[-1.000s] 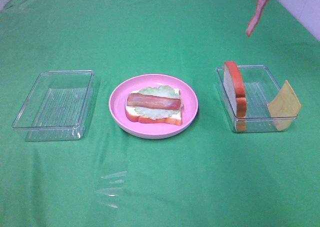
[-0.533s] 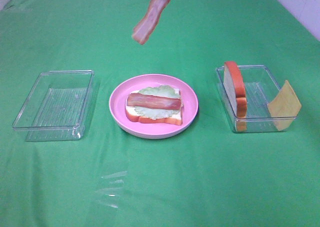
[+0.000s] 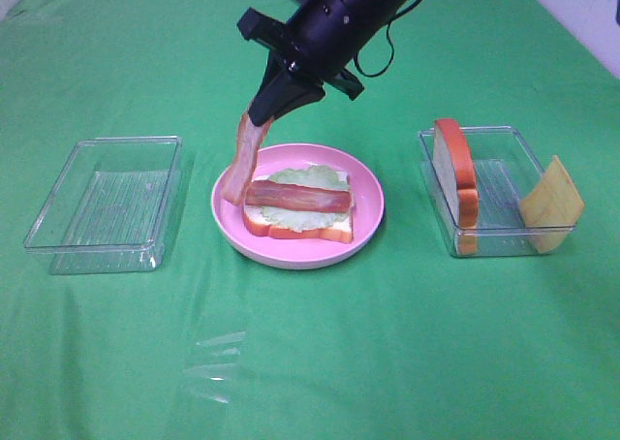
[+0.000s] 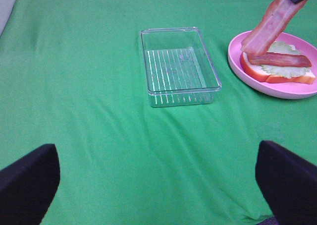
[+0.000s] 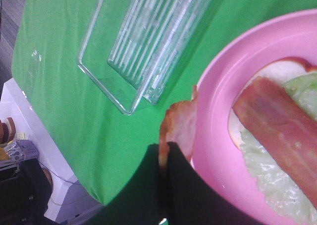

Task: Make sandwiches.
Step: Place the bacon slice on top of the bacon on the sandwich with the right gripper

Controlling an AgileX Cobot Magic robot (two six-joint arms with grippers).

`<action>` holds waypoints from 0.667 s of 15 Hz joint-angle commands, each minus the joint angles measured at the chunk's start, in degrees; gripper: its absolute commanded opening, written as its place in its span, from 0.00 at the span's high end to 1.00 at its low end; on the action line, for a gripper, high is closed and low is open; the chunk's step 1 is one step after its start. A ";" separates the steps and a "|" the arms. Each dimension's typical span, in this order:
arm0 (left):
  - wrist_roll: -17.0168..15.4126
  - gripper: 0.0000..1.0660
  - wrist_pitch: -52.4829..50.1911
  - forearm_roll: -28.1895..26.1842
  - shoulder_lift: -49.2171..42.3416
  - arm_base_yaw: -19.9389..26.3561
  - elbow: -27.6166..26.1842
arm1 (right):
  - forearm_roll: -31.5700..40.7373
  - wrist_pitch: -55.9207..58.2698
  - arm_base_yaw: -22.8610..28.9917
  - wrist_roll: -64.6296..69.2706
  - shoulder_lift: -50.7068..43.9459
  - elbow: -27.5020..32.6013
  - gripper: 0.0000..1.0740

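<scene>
An open sandwich (image 3: 297, 209) lies on the pink plate (image 3: 372, 210): a white bread slice, lettuce and one bacon strip on top. My right gripper (image 3: 264, 111) reaches across from the upper right and is shut on the top end of a second bacon strip (image 3: 239, 161). That strip hangs down over the plate's left rim, beside the sandwich. The right wrist view shows the held bacon strip (image 5: 179, 128) at the plate's (image 5: 223, 76) edge. My left gripper (image 4: 158, 185) stands open and empty above the cloth; it does not show in the high view.
An empty clear tray (image 3: 107, 203) sits left of the plate. The clear tray (image 3: 499, 229) on the right holds an upright bread slice (image 3: 455, 173) and a leaning cheese square (image 3: 550, 203). Green cloth covers the table.
My right arm has swung from the upper right to the left and down, carrying the bacon strip from high over the right tray to the plate's left rim.
</scene>
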 commanded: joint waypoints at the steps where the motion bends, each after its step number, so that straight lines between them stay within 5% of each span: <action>1: -0.11 0.06 -0.52 -0.17 -1.09 -0.11 0.11 | -0.46 0.74 -0.23 -0.80 2.98 -0.23 1.00; 8: -0.11 0.06 -0.52 -0.17 -1.09 -0.11 0.11 | -22.69 -1.60 -0.29 2.46 3.27 -0.34 1.00; 10: -0.11 0.06 -0.52 -0.17 -1.09 -0.11 0.11 | -23.26 -1.60 -0.29 2.41 3.27 -0.34 1.00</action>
